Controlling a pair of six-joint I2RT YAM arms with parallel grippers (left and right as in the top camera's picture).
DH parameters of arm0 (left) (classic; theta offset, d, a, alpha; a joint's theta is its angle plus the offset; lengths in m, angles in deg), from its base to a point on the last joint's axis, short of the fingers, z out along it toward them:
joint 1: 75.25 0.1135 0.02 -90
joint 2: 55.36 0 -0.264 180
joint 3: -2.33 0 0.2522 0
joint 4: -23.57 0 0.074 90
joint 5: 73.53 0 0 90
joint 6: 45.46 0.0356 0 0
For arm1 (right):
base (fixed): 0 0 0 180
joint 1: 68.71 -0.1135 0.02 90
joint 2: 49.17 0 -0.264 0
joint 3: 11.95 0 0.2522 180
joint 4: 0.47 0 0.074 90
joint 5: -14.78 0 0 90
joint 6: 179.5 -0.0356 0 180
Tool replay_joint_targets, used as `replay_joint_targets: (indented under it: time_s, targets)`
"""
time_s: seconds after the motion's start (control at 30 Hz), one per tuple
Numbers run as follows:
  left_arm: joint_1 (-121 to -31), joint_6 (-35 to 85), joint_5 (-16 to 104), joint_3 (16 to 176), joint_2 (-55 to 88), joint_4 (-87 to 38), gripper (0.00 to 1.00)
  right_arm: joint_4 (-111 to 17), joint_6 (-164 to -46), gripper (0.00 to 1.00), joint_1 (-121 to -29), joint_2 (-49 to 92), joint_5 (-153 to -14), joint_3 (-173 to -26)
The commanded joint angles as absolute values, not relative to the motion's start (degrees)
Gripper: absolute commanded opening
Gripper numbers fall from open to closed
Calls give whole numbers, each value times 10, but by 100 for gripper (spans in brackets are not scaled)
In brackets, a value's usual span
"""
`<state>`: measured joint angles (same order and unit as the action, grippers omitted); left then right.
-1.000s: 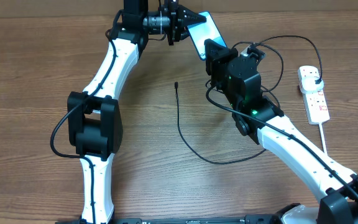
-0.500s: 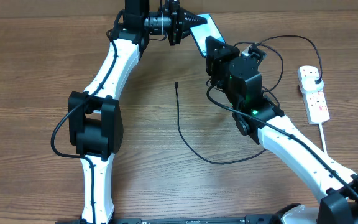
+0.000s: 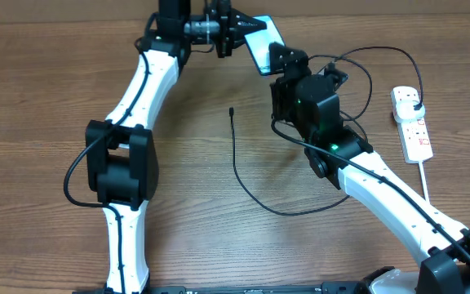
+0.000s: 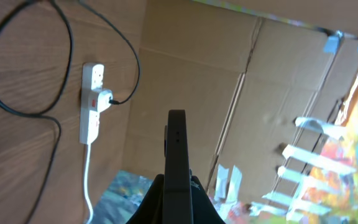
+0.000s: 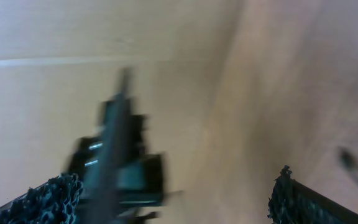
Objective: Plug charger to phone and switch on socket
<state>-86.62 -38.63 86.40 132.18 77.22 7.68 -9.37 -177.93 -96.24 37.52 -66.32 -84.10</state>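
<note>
Left fingers [image 3: 237,31]: shut tight on the phone [image 3: 261,41] at the far edge of the desk [image 3: 39,98]. In the left wrist view the phone [image 4: 178,149] shows edge-on, clamped between them and pointing away from the camera.
Right fingers [image 3: 288,59]: spread wide with nothing between them, just beside the near end of the phone. The right wrist view is blurred. One fingertip [image 5: 45,198] sits at the lower left and the other [image 5: 294,198] at the lower right, well apart.
Phone: its light-blue screen faces the overhead camera. It lies slanted between the two sets of fingers, and the right arm hides its near end. It is held up clear of the desk.
Charger [image 3: 237,167]: a thin black cable lying loose on the desk. Its small tip [image 3: 231,110] lies free near the middle of the desk, apart from the phone. The cable runs toward the robot, curves right, passes beneath the right arm and loops round to the black plug [image 3: 415,104].
Socket [image 3: 414,131]: a white strip with red markings at the right side of the desk, well apart from the phone. The plug sits in it. A white cord [image 3: 427,184] leaves its near end. It also shows in the left wrist view [image 4: 91,106].
Switch: too small to tell its position.
Backdrop: a cardboard wall [image 4: 185,81] behind the desk.
</note>
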Motion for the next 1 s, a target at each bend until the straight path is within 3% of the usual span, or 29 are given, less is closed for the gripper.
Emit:
replay_joint_targets:
  time_s: [0.0,0.13,0.33,0.57,0.73,0.9,0.97]
  targets:
    - [-815,-298,936,1330,775,73,4,-135,-1726,100,-963,370,-681,-853]
    - [-763,-261,995,1329,775,66,4,-206,-1618,100,-963,370,-693,-853]
    - [-698,-241,1061,1329,775,66,4,-365,-1570,100,-963,370,-693,-853]
    - [-646,-227,1071,1329,775,66,4,-441,-1254,100,-963,370,-791,-854]
    - [-639,-222,1071,1329,775,66,4,-463,-1222,92,-955,378,-862,-866]
    - [-644,-221,1071,1329,775,66,4,-568,-1161,90,-947,458,-874,-988]
    - [-646,-221,1071,1329,775,66,4,-607,-1143,84,-947,508,-873,-1060]
